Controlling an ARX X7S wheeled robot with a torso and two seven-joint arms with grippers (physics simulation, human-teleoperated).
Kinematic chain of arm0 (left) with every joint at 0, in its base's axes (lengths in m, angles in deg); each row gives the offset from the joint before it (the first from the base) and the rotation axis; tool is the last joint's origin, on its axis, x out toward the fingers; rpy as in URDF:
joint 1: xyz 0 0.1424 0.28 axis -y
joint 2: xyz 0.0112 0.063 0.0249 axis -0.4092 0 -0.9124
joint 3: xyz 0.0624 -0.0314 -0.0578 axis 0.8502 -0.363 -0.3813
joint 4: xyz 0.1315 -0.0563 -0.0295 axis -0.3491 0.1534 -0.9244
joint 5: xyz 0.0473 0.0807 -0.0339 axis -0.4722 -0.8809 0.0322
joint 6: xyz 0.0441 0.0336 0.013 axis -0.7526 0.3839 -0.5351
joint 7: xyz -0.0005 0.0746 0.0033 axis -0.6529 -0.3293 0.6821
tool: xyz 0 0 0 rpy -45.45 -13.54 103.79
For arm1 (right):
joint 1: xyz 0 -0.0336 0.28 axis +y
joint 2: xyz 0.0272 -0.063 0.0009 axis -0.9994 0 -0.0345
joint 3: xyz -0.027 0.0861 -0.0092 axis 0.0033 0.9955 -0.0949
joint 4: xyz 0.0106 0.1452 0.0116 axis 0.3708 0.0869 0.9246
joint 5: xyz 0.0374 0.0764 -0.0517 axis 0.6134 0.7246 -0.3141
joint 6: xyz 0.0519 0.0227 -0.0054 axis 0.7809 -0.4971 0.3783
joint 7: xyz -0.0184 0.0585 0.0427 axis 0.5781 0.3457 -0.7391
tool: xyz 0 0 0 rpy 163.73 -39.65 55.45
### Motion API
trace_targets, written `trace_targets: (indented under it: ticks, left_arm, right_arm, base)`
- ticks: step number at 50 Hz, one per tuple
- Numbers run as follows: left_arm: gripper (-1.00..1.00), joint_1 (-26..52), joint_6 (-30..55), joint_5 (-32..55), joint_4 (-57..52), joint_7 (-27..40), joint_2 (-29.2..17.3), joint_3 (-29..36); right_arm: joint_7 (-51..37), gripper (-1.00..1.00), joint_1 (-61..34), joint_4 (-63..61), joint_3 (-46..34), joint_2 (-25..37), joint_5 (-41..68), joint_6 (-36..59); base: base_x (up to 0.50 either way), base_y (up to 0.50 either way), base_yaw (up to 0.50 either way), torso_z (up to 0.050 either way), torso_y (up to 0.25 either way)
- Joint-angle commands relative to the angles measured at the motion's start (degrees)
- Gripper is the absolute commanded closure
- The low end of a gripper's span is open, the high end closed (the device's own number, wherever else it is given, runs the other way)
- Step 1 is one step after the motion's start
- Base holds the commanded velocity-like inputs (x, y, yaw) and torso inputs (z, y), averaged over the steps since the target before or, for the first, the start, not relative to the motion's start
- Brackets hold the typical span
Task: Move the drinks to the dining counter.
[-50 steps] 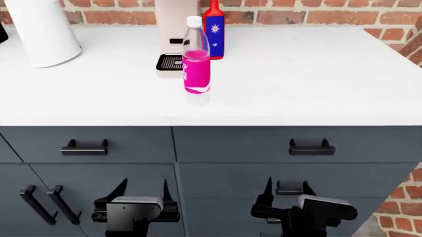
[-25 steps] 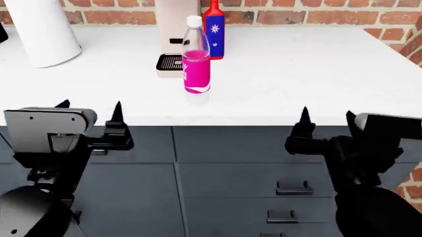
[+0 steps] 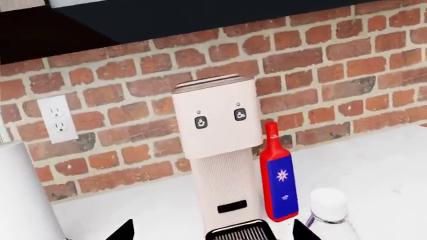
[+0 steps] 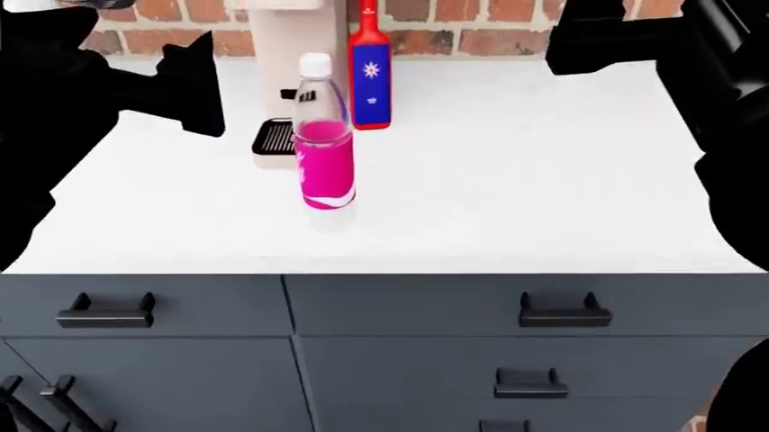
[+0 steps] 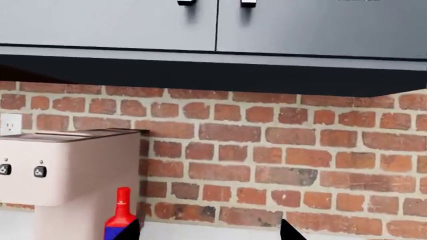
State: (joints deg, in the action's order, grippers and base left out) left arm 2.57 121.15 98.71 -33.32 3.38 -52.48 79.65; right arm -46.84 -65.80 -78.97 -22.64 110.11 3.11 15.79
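Observation:
The clear bottle (image 4: 324, 148) with white cap and pink liquid stands on the white counter top (image 4: 541, 180), in front of a beige coffee machine (image 4: 286, 54). The red square bottle (image 4: 369, 81) with the blue star label stands behind it at the brick wall. My left gripper (image 4: 180, 85) is raised over the counter's left part, open and empty. My right gripper (image 4: 601, 40) is raised at the right, open and empty. The left wrist view shows the red bottle (image 3: 280, 180) and the clear bottle's cap (image 3: 328, 202) ahead of the open left gripper (image 3: 213, 232). The dining counter is out of view.
Grey drawers with black handles (image 4: 565, 310) lie below the counter's front edge. The brick wall has an outlet (image 3: 59, 120). Grey upper cabinets (image 5: 213, 25) hang above. The right wrist view shows the coffee machine (image 5: 67, 170) and the red bottle's neck (image 5: 121, 210).
Both arms have risen from in front of the drawers to above the counter top. The head view has shifted, so the bottles sit lower in frame. The bottles have not moved.

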Motion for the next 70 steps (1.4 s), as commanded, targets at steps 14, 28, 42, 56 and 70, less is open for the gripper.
trace_targets:
  ticks: [14,28,42,56,70]
  left_arm:
    - [-1.0,9.81,5.93,24.39,0.87,17.04,-8.6,-6.96]
    - [-1.0,8.39,2.37,32.71,-0.13,22.26,-13.36,-6.86]
    - [-1.0,7.61,0.44,32.17,-0.44,21.22,-14.24,-5.5]
    - [-1.0,7.46,-1.13,33.33,-0.34,21.48,-15.92,-5.47]
    - [-1.0,4.79,-4.48,39.9,-1.11,22.43,-19.32,-9.77]
  right_arm:
    - [-1.21,-1.0,-4.6,0.6,-1.84,0.54,2.58,3.78]
    - [-2.26,-1.0,-4.15,-0.02,-1.91,1.04,3.63,4.39]
    - [-1.29,-1.0,-3.99,-0.17,-2.29,1.49,4.3,3.22]
    - [0.16,-1.0,-4.68,-0.6,-2.61,1.52,6.6,2.7]
    - [-1.22,-1.0,-3.54,-0.03,-4.81,2.36,6.77,4.36]
  base:
    - [0.35,-0.15,0.0,0.0,0.0]
    - [0.0,0.0,0.0,0.0,0.0]
    - [0.36,0.0,0.0,0.0,0.0]
    - [0.18,0.0,0.0,0.0,0.001]
    - [0.26,0.0,0.0,0.0,0.001]
